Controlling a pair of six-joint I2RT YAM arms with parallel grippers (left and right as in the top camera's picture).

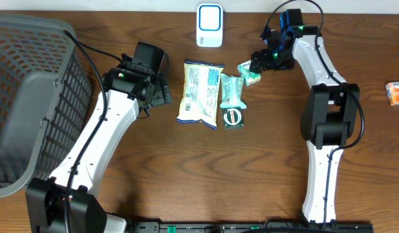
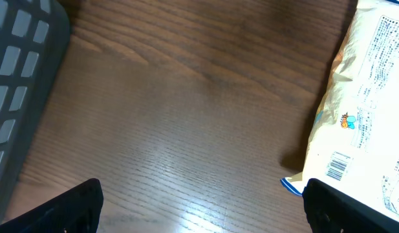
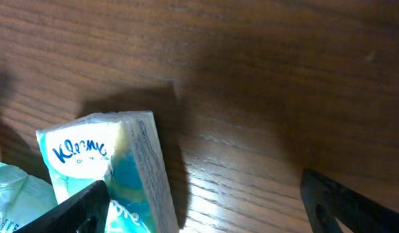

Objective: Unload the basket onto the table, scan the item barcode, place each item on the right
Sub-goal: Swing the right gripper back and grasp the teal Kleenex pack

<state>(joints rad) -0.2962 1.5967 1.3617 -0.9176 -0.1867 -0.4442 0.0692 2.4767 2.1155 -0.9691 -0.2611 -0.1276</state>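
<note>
- Overhead: the white scanner sits at the desk's far edge. The snack bag and tissue pack lie mid-desk. The left gripper is beside the bag and the right gripper is at the pack.
- Left wrist: the fingers are spread wide and empty. The bag's barcode faces up.
- Right wrist: the fingers are wide apart, with the tissue pack by one finger, unclamped.
</note>
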